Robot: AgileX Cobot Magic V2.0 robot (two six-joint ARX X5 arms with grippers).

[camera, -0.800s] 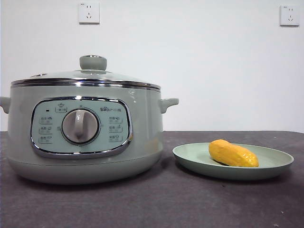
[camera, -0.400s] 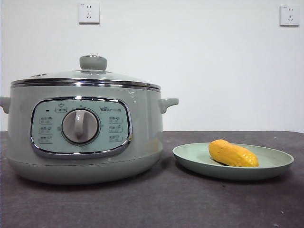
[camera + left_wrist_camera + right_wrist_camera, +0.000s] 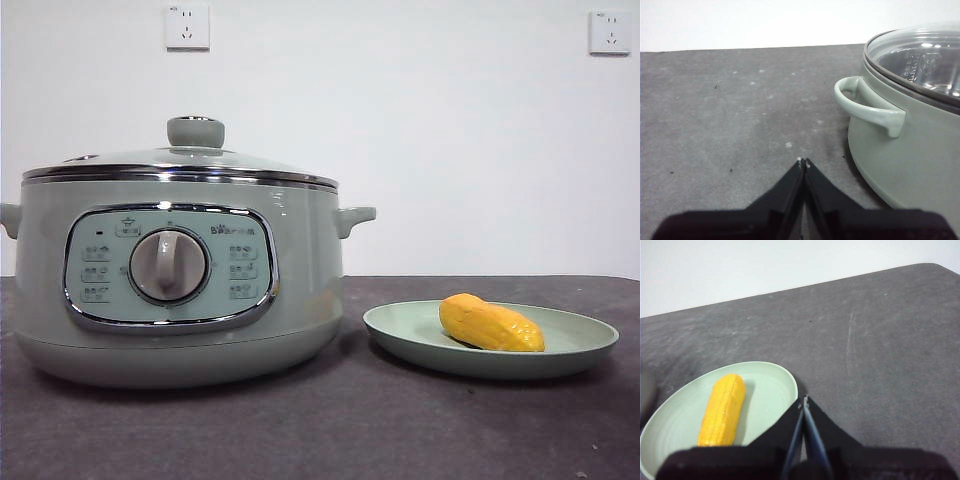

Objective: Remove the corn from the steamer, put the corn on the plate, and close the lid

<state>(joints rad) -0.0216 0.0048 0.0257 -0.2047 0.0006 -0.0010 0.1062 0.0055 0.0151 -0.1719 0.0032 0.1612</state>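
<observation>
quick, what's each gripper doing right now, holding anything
Left gripper: shut, empty, beside the steamer.
Right gripper: shut, empty, by the plate with the corn.

You are looking at a bare test setup, not a kitchen: a dark grey table [image 3: 330, 430] against a plain white wall [image 3: 450, 150] bearing two wall sockets [image 3: 187, 26].

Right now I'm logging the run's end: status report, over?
Left gripper shut, empty, beside steamer. Right gripper shut, empty, by plate. Corn on plate, lid on steamer. Nothing in the way.
</observation>
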